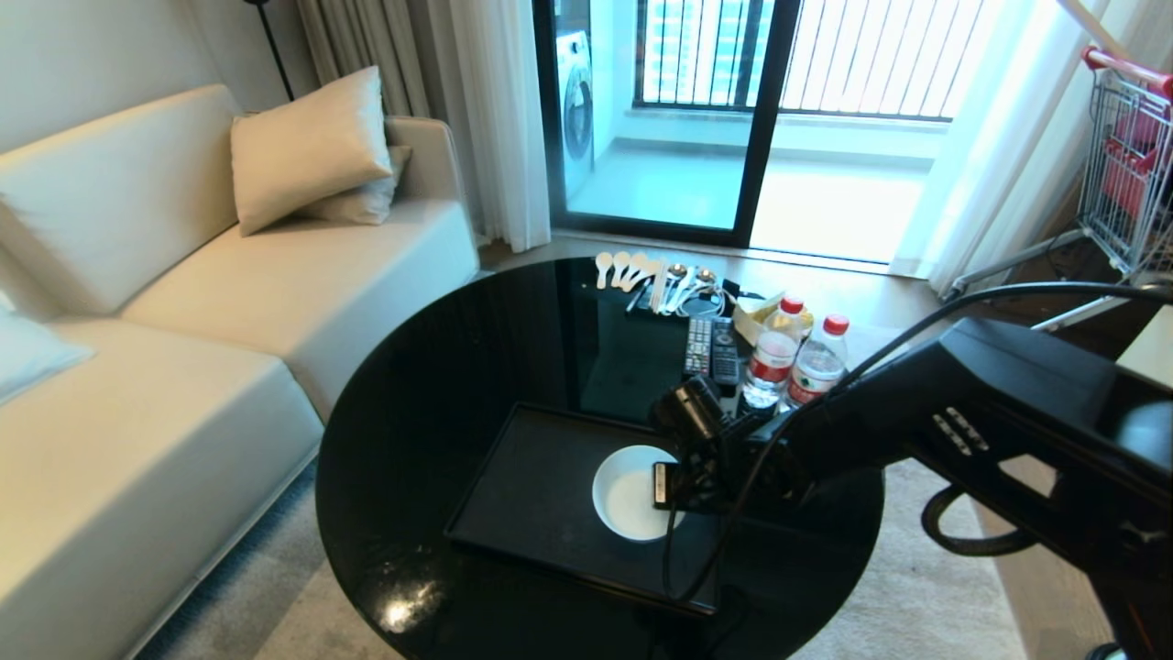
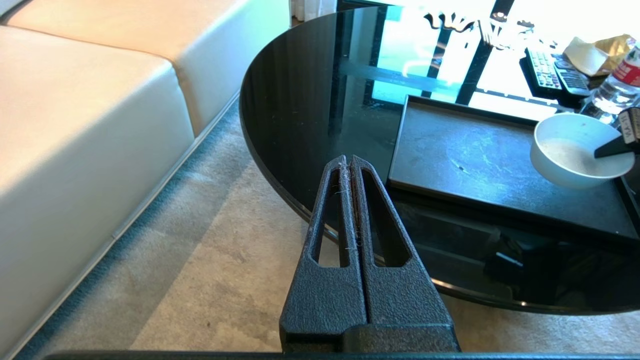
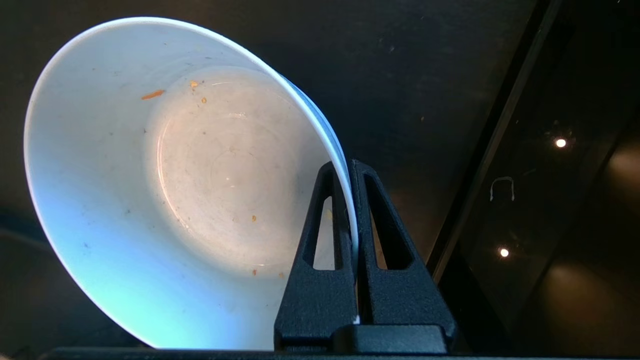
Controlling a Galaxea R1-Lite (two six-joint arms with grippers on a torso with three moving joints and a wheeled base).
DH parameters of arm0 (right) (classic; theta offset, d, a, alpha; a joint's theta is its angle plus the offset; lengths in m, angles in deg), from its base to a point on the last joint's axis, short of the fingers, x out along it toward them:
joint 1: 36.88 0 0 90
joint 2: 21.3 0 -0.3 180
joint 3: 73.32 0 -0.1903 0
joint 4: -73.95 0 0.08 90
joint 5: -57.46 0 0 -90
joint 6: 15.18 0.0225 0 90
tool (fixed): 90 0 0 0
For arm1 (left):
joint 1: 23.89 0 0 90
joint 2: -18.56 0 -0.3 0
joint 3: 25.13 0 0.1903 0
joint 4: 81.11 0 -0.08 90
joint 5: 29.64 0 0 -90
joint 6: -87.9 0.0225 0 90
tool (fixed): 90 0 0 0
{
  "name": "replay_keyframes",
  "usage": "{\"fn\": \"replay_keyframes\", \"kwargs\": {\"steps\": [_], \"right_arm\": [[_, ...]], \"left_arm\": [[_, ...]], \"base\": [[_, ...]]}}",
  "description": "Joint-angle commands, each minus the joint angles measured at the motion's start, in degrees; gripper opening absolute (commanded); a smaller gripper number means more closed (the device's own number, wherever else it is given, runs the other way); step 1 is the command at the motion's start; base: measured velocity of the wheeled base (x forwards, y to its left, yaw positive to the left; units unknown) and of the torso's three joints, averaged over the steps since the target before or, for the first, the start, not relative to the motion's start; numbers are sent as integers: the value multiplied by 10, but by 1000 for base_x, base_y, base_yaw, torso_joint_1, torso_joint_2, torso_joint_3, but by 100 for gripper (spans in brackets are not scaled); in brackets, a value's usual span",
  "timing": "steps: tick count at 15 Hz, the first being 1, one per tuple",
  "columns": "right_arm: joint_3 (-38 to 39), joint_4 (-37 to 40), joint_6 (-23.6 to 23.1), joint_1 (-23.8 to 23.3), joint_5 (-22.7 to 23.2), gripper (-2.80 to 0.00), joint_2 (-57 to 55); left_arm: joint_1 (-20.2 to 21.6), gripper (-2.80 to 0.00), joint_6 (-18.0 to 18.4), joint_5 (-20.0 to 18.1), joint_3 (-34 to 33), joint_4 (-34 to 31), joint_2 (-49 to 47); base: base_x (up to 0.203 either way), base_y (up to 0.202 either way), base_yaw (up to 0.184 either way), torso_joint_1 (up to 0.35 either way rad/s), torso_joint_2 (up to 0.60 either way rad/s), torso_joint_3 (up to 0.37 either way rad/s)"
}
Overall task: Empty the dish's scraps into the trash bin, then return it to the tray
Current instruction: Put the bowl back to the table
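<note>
I have the right pincer [image 3: 350, 200] clamped tight on the rim of the dish [image 1: 628, 493], one finger inside the wall and one outside. The dish is over the right part of the tray [image 1: 531, 495], near that tray's right rim; I cannot tell whether its base is touching the tray. Only a few tiny orange and yellow flecks [image 3: 152, 94] cling to its white inside. The tray's left half is bare, with open room there. The left pincer [image 2: 350, 172] is closed on nothing, hanging off the near-left edge of the round black counter [image 1: 431, 385], above the carpet [image 2: 210, 260]. Past the tray, toward the counter's far edge, sit two remotes [image 1: 712, 350], two water bottles [image 1: 795, 362] just beside them, and a row of spoons [image 1: 641, 273]. A cream sofa [image 1: 183, 348] runs close along the counter's left side, leaving a narrow strip of floor between. A glass balcony door [image 1: 696, 110] stands beyond.
</note>
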Motion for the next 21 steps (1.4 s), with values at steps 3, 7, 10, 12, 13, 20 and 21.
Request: {"fn": "replay_keyframes", "kwargs": {"steps": [3,7,10,12,13,20,21], "right_arm": [[-39,2,25,-23,-1,-280,-39],[-40,2,26,-31,-1,-280,-53],[-41,1,34,-35,-1,-280,-61],[-41,1,34,-35,-1,-280,-61],[-41,1,34,-35,-1,-280,-61],[-40,1,46,-36,-3,0,-52],[-40,3,56,-36,-4,0,-46]], "left_arm": [[0,-280,0,0,0,0,0],[0,-280,0,0,0,0,0],[0,-280,0,0,0,0,0],[0,-280,0,0,0,0,0],[0,-280,0,0,0,0,0],[0,-280,0,0,0,0,0],[0,-280,0,0,0,0,0]], "base": [[0,0,0,0,0,0],[0,0,0,0,0,0],[0,0,0,0,0,0],[0,0,0,0,0,0],[0,0,0,0,0,0],[0,0,0,0,0,0],[0,0,0,0,0,0]]}}
